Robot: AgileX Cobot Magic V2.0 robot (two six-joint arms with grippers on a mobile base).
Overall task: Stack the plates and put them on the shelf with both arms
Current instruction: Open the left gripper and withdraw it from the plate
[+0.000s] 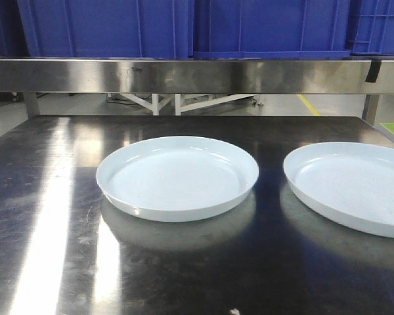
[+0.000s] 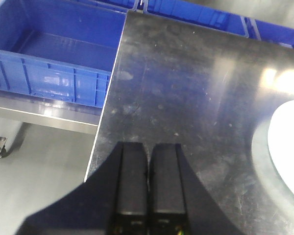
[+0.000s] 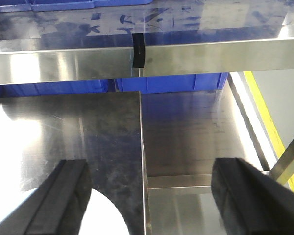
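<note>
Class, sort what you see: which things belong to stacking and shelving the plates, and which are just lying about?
Belong to the job: centre plate; right-hand plate; steel shelf; left end effector, shut; right end effector, open.
Just lying about: blue crates; black tape on the shelf rail.

The centre plate [image 1: 177, 177] and the plate at three o'clock [image 1: 354, 187] are plain, glossy, very pale blue-white. The table [image 1: 46, 262] is dark grey steel streaked with white glare. At twelve o'clock, royal-blue bins [image 1: 105, 26] top a silver shelf [image 1: 184, 75]. My left fingers [image 2: 132, 186] and right fingers [image 3: 63, 200] are black.
</note>
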